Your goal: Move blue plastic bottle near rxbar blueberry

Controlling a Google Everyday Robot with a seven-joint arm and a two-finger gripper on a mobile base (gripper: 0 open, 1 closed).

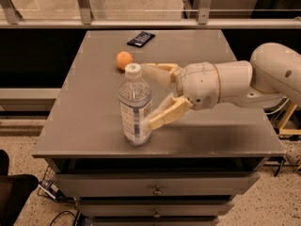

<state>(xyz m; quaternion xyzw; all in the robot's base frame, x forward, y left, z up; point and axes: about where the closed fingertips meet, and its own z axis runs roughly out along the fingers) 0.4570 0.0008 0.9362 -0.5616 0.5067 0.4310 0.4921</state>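
Drawers point(157, 190) sit below and in front of the blue plastic bottle point(135, 105). The bottle stands upright, cap on, close to the front edge of the table point(80, 126), left of centre.

The gripper point(150, 96) comes in from the bottle's right and is spread wide, holding nothing. The near finger point(165, 116) lies against or just beside the bottle's lower label; I can't tell if it touches. The far finger point(157, 72) is just behind and right of the cap. The bottle isn't between the pads yet, more at their tips.

An orange fruit point(124, 60) is just behind the bottle, slightly left. The rxbar blueberry point(140, 38) lies flat well behind the bottle, near the table's back edge and past the orange.

My handling call:
- It's thin clear plastic that looks filled, so moderately heavy and somewhat squashy.
- The wall is smooth and could slip.
- It's tall with a narrow base, so a bump up high would tip it.
- I'd take it at mid-body on the label band, not at the cap and not too low, with a firm but not crushing squeeze.
- I'd carry it back past the orange, which sits almost in the path.
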